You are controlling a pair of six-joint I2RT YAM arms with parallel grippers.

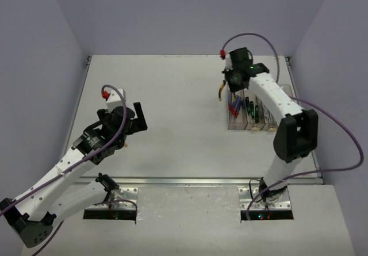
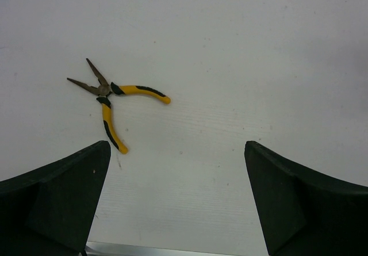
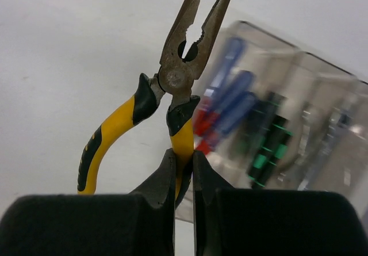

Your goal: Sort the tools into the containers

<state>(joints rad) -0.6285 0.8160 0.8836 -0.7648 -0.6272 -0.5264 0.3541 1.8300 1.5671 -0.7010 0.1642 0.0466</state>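
Relation for the coming move: held pliers [image 3: 183, 72] are sitting at the far-left corner of the row of containers, the gripped handle over the far end of the leftmost bin and the free one just left of it. Right gripper [image 3: 184, 169] is clamping one yellow handle only, fingers pressed together on it. The other handle is splaying free to the left, and the nose is pointing on beyond the fingertips. Bins are running near-to-far, side by side. So, by judgement, the tool's long axis is needing to line up near-to-far before lowering, and the carry is heading rightward.

Contents from the left:
- Blue screwdrivers [image 3: 230, 95] are filling the leftmost bin.
- Green/black screwdrivers [image 3: 267, 146] are filling the next.
- Blurred silver shapes beyond are probably wrenches [image 3: 322, 146].
- The rightmost bin is lying under the right forearm in the top view, so its contents are not showing.

Judging that the pliers are wanting a bin holding no other kind, likely toward the right end, which means a pass over filled bins. Risks: the splayed handle catching a bin wall, and the single-handle grip letting the tool swing.

Left gripper [image 2: 178, 198] is hanging wide apart, holding nothing, over the left part of the table [image 2: 259, 49], well apart from the containers. Loose pliers [image 2: 109, 98] are lying flat ahead of it, handles spread, nose pointing away. Left arm is being the nearer one for that tool, and nothing is standing between them.
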